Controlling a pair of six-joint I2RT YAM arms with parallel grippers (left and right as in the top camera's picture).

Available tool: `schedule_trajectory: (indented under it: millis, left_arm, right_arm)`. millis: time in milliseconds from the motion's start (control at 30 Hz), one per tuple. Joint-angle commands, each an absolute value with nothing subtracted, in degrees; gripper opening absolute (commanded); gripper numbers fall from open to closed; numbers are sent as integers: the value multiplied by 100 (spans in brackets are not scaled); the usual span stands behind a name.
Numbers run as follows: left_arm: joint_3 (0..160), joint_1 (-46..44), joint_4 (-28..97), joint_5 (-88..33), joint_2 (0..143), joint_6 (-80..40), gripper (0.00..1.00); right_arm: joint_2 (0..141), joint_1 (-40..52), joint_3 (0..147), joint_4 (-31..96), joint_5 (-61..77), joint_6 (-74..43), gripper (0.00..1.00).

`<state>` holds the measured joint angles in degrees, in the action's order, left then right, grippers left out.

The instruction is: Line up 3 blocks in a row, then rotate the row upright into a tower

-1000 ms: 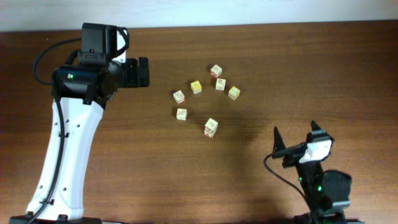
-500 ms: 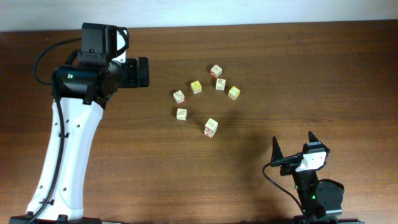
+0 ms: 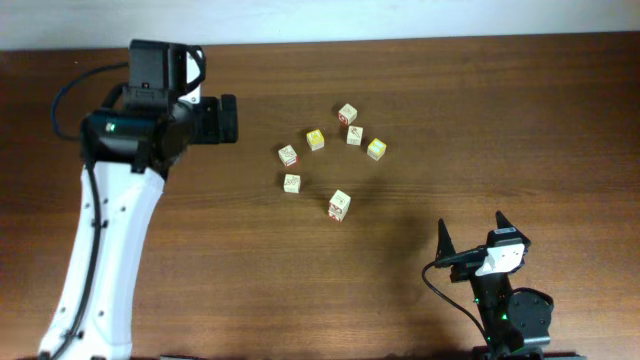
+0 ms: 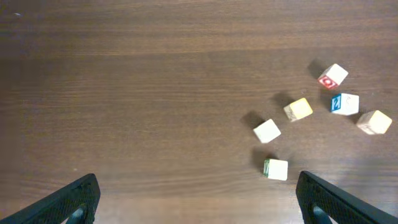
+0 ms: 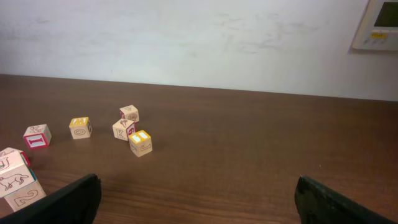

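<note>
The blocks (image 3: 339,205) lie in a loose scatter near the middle of the wooden table (image 3: 520,110), a little toward its far edge. They are small pale cubes with printed faces, and, except for two that are stacked, each sits apart from its neighbours with bare wood between. The spacing suits the job, since a finger could probably drop on either side of any cube without bumping the next. The one lowest in the overhead view sits on top of another block and looks the easiest to reach. In the left wrist view a red-marked block (image 4: 333,75) and a blue-marked block (image 4: 344,103) sit close together at the far right of the cluster. Nothing shows which three are meant to be turned, or whether any has been. The left gripper (image 3: 228,117) hangs above the table to the left of the cluster and well apart from it. Its camera looks down at a slant, so the cubes fall on the right of its view. Its jaws are spread wide with only bare wood between them. The right gripper (image 3: 472,232) sits low by the near edge, right of the blocks and well clear of them. It points across the table toward the white wall (image 5: 186,37), jaws likewise spread wide and empty, in what looks like a resting pose. Both arms appear ready for an approach, with neither committed to a cube.
</note>
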<state>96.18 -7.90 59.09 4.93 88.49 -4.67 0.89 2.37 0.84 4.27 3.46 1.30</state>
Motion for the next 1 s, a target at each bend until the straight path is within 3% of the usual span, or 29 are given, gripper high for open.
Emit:
schedule_trajectory:
  millis: [0,133,367,633,767,967]
  left_arm:
    - [8864,-770,5496,622,7850,119,99]
    - [6890,-290,4403,-311,6392,801,99]
    - [2943,27,1754,-325,3448,1409,99]
    - [969,30,1074,-259,545,2307,99]
    - [246,27,318,-213,23,2427,99]
    - [47,27,456,-176,25,2731,99]
  right_arm:
    - [19,222,32,434,255,128,99]
    - [19,222,32,434,255,128,99]
    - [19,222,32,434,255,128,99]
    - [19,222,32,434,255,128,99]
    - [21,222,32,432,255,128,99]
    - [19,222,32,432,255,128,99]
